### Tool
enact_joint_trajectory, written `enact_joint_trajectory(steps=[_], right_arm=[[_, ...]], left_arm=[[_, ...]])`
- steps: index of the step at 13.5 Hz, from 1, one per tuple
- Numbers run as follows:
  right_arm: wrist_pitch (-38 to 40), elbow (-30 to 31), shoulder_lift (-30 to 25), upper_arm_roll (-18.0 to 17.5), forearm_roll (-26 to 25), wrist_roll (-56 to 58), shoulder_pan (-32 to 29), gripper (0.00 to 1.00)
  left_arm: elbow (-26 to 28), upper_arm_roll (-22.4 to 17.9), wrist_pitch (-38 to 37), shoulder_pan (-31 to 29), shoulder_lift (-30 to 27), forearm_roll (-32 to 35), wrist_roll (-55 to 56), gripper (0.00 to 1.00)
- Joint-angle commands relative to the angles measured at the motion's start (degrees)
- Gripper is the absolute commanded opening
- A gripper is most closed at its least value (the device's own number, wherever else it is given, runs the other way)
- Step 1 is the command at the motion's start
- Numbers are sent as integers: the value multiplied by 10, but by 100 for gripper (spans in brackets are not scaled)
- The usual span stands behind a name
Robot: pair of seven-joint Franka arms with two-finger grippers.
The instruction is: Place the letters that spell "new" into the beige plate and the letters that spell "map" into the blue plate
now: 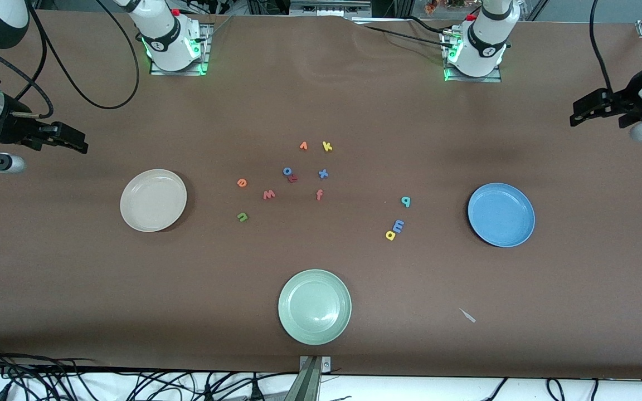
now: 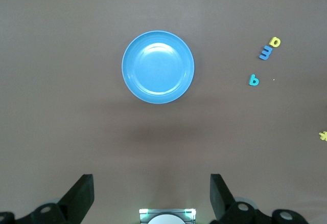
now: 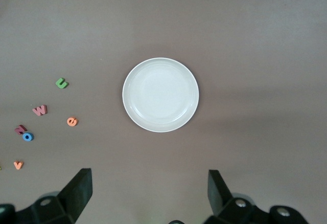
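We hold our left gripper (image 2: 152,196) high with its fingers spread wide, over the blue plate (image 2: 158,66), which holds nothing; the blue m (image 2: 265,53), yellow a (image 2: 275,42) and teal p (image 2: 253,80) lie on the table beside it. Our right gripper (image 3: 149,196), equally wide, hangs over the beige plate (image 3: 160,94), also bare, with the green n (image 3: 61,83), pinkish w (image 3: 40,110) and orange e (image 3: 72,121) nearby. The pale green plate (image 1: 315,307) holds nothing.
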State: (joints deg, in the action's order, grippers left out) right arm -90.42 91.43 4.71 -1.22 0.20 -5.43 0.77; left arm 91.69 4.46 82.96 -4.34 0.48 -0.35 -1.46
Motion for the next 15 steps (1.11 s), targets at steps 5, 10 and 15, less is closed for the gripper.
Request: enact_joint_trajectory(steps=[5, 10, 15], right_arm=[[9, -3, -3, -2, 0, 2, 0, 100], [10, -3, -3, -2, 0, 2, 0, 100], [9, -3, -3, -7, -1, -19, 1, 100]], left_arm=[[18, 3, 3, 28, 37, -8, -4, 100], [36, 3, 55, 71, 90, -11, 7, 100], [138, 3, 238, 105, 114, -11, 14, 99]])
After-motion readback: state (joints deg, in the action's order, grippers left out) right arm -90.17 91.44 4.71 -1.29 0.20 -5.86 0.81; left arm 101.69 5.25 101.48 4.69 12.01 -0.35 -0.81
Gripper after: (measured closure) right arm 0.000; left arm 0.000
